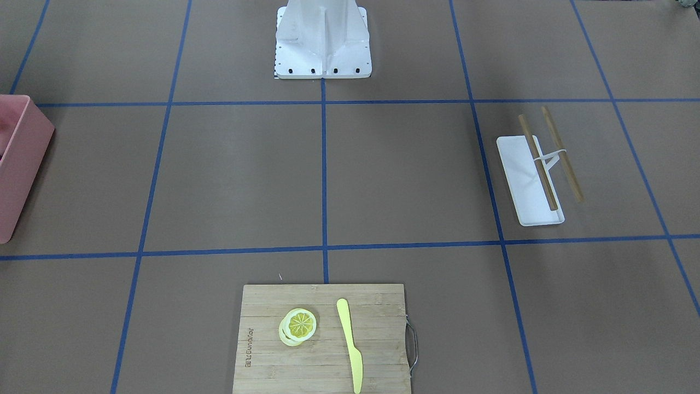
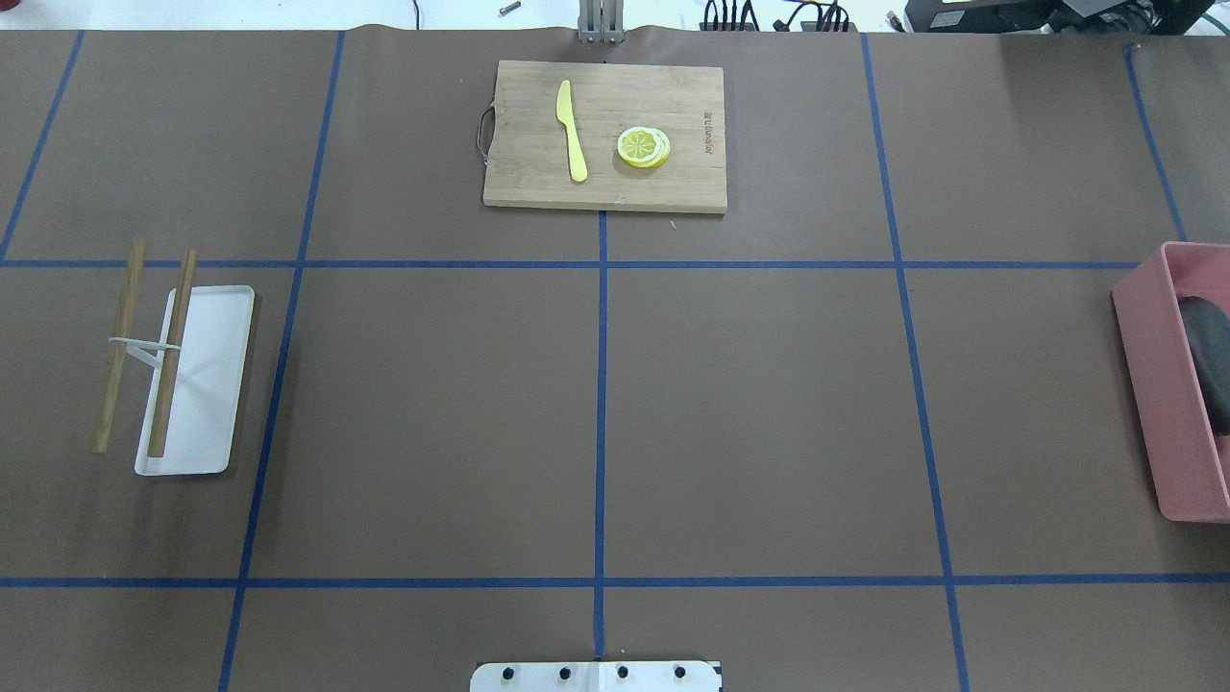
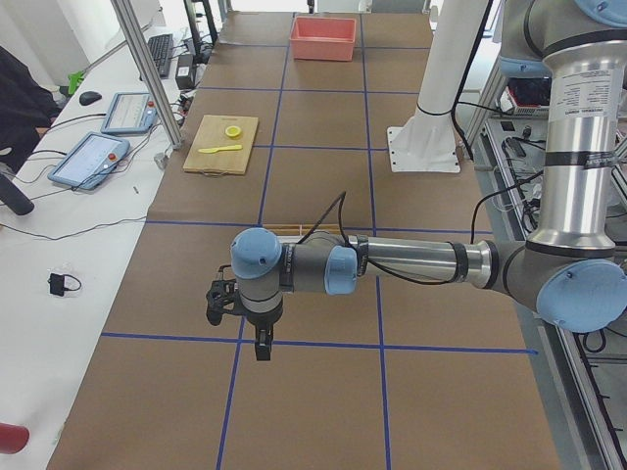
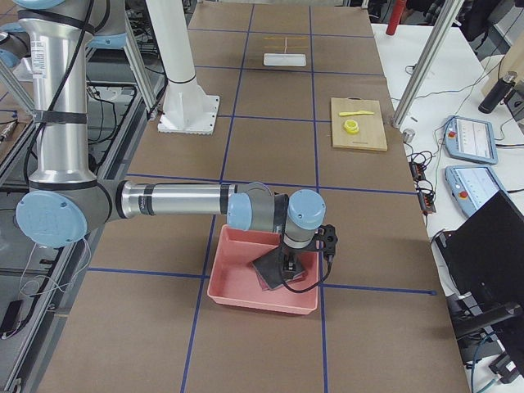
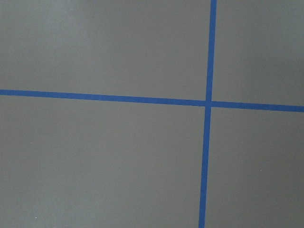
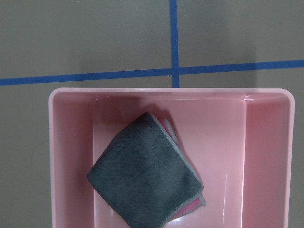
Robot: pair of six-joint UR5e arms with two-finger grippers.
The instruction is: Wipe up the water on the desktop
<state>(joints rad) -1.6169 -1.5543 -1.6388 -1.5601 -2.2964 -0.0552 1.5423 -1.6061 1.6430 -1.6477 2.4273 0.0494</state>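
The desktop is a matte brown surface with a blue tape grid. I see no water on it in any view. A folded grey cloth with a pink layer under it lies in a pink bin at the robot's right end of the table. My right gripper hangs over the bin, above the cloth; I cannot tell whether it is open or shut. My left gripper hangs over bare desktop near a tape crossing; I cannot tell its state. No fingers show in either wrist view.
A bamboo cutting board with a yellow knife and a lemon slice lies at the far middle. A white tray with two wooden sticks lies on the robot's left. The robot's white base stands at the near edge.
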